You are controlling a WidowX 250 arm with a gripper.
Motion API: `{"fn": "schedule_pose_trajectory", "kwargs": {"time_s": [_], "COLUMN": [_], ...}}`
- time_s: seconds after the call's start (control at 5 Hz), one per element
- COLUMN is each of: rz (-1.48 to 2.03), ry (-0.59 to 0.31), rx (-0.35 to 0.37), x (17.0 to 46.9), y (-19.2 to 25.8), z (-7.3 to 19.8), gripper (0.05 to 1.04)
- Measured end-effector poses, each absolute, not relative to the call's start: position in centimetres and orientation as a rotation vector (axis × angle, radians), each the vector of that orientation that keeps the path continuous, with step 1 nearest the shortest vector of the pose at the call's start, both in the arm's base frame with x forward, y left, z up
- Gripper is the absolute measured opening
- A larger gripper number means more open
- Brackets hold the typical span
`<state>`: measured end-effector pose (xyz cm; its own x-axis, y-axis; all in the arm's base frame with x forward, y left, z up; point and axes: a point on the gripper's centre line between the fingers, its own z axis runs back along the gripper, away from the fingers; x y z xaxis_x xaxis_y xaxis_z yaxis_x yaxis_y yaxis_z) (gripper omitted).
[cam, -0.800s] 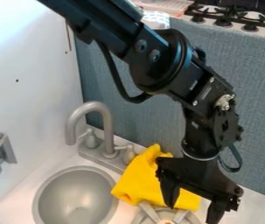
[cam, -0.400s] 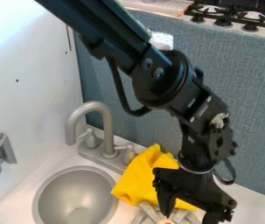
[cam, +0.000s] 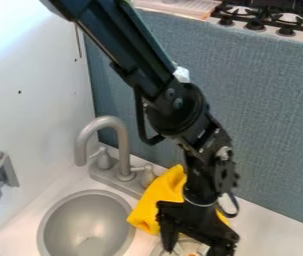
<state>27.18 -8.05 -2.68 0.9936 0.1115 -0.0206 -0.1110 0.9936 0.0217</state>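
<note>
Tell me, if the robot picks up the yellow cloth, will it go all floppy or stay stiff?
The yellow cloth would probably flop and droop, because it lies in soft folds. It's likely light, as it looks like just fabric. It probably wouldn't roll, being crumpled, not round.

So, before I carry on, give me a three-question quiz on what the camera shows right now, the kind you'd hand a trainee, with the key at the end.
1. Multiple choice: what is partly hidden behind the black two-finger gripper?
a) a red mug
b) a crumpled yellow cloth
c) a wooden spoon

2. True or false: the curved grey faucet stands beside the round grey sink basin.

3. Fill the gap: the gripper's two fingers stand ____, not closed together.

Key: 1 b; 2 true; 3 apart.
</note>
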Motion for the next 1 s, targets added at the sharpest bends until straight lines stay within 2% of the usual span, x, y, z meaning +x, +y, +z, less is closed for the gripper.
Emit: {"fn": "schedule_pose_trajectory", "kwargs": {"time_s": [0.4, 0.6, 0.8, 1.0], "rz": [0.136, 0.134, 0.118, 0.121], "ry": [0.084, 0.090, 0.082, 0.091], "rx": [0.098, 0.097, 0.054, 0.064], "x": [27.8, 27.8, 28.0, 28.0], "y": [-7.1, -7.1, -7.7, -7.6], "z": [-4.8, -5.5, -6.1, -6.6], "gripper": [1.001, 1.001, 1.001, 1.001]}}
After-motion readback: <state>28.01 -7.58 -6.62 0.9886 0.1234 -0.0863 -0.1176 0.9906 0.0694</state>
